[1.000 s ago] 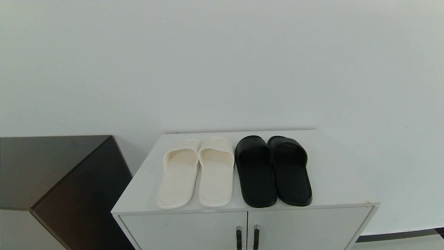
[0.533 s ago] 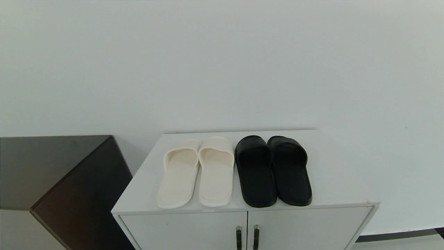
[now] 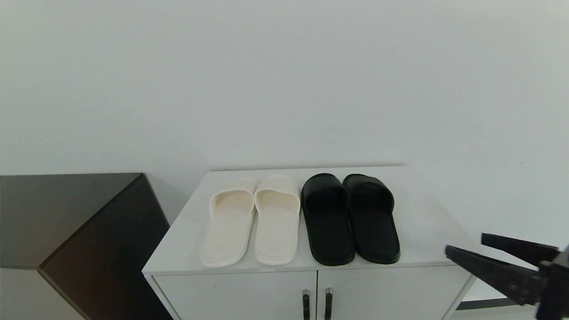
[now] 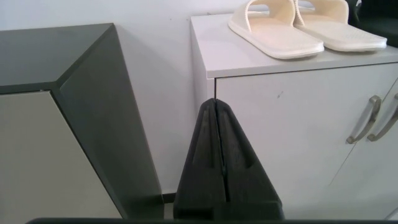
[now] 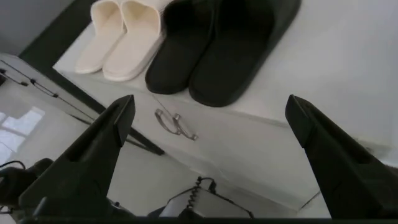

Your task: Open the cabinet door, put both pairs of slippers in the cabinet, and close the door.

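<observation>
The left end effector (image 4: 215, 106) and right end effector (image 3: 464, 242) each have 2 tapered black fingers.

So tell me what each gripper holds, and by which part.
Nothing. The right gripper is open; the left gripper is shut on nothing. White slippers and black slippers lie on the cabinet.

No text, label, number or sign is legible on the cabinet (image 3: 426, 231), nor on the cream slippers (image 3: 251, 220) and black slippers (image 3: 351, 218) on its top (all surfaces plain).
</observation>
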Controlling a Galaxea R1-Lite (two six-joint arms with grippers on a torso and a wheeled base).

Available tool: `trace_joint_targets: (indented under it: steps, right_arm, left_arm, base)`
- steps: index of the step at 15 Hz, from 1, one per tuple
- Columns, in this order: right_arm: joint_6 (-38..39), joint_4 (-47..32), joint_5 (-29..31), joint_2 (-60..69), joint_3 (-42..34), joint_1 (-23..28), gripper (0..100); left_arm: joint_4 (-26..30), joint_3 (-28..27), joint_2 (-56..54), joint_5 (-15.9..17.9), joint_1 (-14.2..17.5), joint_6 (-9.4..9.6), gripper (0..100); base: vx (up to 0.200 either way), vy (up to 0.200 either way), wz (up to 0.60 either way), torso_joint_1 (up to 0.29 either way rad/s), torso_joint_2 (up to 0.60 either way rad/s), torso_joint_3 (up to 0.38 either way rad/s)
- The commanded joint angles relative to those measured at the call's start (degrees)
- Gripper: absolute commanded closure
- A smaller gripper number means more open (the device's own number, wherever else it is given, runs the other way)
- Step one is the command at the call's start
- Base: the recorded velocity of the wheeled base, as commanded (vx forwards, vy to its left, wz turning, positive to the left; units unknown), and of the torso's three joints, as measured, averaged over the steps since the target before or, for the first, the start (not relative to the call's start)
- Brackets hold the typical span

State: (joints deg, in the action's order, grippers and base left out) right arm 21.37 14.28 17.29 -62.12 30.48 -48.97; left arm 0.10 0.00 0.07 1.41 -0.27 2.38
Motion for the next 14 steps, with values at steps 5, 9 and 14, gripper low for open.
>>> trace_joint_targets:
  steps: [5, 9, 14]
  right_arm:
    - [0.7, 0.6, 6.7, -24.2, 14.9, -2.3, 0]
    - [0.3, 1.5, 11.6, -33.7, 22.3, -2.3, 0]
    - [-1.7, 2.2, 21.8, -45.1, 32.9, -1.9, 0]
  left_arm:
    - [0.0, 0.0, 0.0, 0.0, 0.0, -0.09, 100]
    - [0.0, 0.0, 0.0, -0.1, 0.0, -0.09, 100]
    - [0.0, 0.0, 0.0, 0.0, 0.0, -0.09, 100]
  base:
    - [0.000, 0.000, 0.00, 0.000, 0.00, 0.000]
    - [0.000, 0.000, 0.00, 0.000, 0.00, 0.000]
    - [0.000, 0.000, 0.00, 0.000, 0.00, 0.000]
